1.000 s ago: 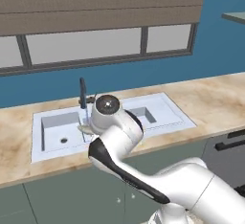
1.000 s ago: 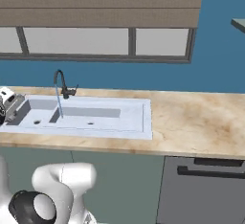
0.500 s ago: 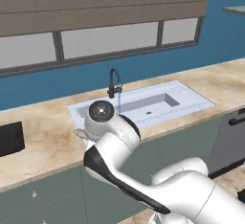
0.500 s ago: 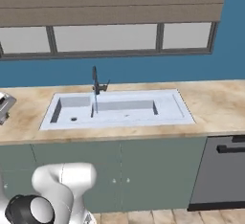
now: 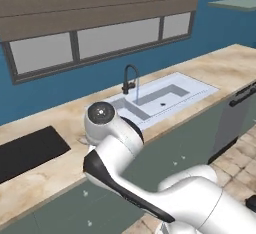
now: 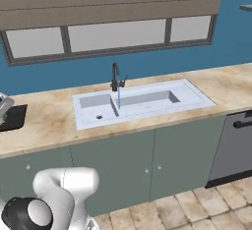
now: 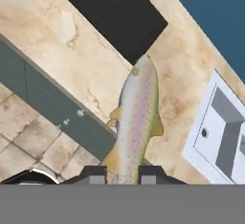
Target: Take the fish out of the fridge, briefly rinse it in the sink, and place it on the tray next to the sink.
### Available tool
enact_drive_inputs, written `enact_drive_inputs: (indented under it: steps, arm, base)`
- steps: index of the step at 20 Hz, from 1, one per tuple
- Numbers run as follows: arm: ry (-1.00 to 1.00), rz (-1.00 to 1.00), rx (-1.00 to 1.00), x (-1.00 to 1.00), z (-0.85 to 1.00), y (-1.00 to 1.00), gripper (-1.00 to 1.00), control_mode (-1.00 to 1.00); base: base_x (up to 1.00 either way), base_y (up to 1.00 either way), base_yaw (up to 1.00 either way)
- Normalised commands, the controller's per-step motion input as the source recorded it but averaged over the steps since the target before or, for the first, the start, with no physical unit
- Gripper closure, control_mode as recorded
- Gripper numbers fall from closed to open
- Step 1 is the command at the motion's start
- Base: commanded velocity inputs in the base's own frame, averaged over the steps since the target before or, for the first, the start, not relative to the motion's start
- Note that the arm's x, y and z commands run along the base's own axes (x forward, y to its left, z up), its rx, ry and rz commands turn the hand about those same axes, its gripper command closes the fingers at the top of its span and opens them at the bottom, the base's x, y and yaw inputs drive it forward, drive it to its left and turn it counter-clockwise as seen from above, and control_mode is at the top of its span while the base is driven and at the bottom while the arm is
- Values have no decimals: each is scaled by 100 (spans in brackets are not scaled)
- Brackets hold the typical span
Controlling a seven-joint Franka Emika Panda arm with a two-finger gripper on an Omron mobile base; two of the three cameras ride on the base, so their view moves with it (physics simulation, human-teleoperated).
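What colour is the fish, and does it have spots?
The fish is pale silvery with a pinkish stripe, yellowish fins and tiny dark speckles, seen best in the hand view.

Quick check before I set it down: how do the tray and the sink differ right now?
The tray is flat, black and bare; the sink is pale grey-white, with two sunken basins.
A faucet runs a thin stream of water into the sink; the tray has no fixture.
In the hand view the fish, held in the claw, points toward the tray, with the sink off to one side.
Both are rectangular, on the same counter.

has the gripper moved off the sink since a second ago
Yes. The gripper, shut on the fish, was at the sink and now hangs over the counter near the tray.
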Motion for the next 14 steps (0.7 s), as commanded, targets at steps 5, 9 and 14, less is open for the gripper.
enact_drive_inputs:
  steps: [5,9,14]
  arm:
    - [0,0,0,0,0,0,100,100]
    - [-19,-16,67,27,16,46,100,-100]
    - [-2,-6,60,73,0,7,100,-100]
  base:
    - [-7,98,-31]
    - [0,0,0]
    - [0,0,0]
